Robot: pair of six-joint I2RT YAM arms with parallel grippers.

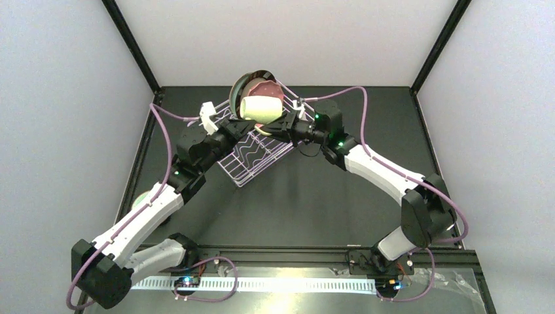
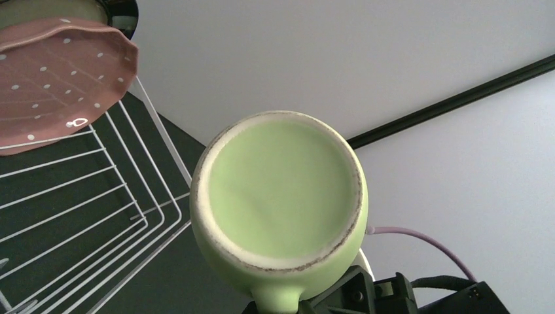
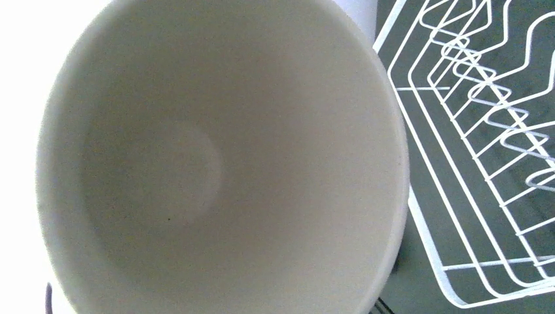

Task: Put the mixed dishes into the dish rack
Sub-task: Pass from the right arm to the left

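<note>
The left gripper (image 1: pixel 247 125) is being held close to the base end of a pale green glazed ceramic mug (image 2: pixel 281 196), and the right gripper (image 1: pixel 279 125) is being pointed at its open mouth. The fingers of both are being hidden in every view, so whether one or both are clamped on the mug cannot be told. The mug is being shown on its side over the far part of a rectangular white wire dish rack (image 1: pixel 252 160). Its green base is being ringed by a cream, brown-flecked foot, and its inside is being shown as off-white. One mug is being counted. Two plates are being propped upright at the rack's far corner: one pink, white-speckled, scalloped plate (image 2: pixel 59 78) and, behind it, one mint-green dark-rimmed plate (image 1: pixel 243 85). One rack is being borne by the dark table (image 1: pixel 327 196), near its far edge.
</note>
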